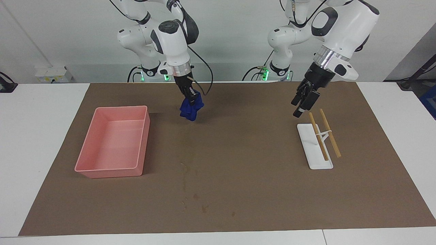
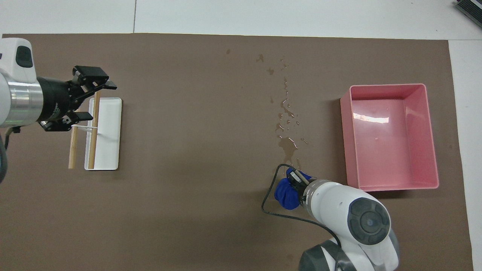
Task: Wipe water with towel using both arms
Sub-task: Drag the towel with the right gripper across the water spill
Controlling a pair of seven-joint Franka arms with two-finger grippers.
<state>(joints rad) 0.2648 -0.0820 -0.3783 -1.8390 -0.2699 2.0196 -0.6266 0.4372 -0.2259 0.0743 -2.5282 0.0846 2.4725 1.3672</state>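
A bunched blue towel hangs from my right gripper, which is shut on its top and holds it just above the brown mat, between the water and the robots. The water is a trail of drops and small puddles along the middle of the mat, running away from the robots. My left gripper is open and holds nothing. It hovers over the white tray, at the left arm's end of the table.
A pink bin stands on the mat toward the right arm's end, beside the water. A white tray with two wooden sticks across it lies toward the left arm's end.
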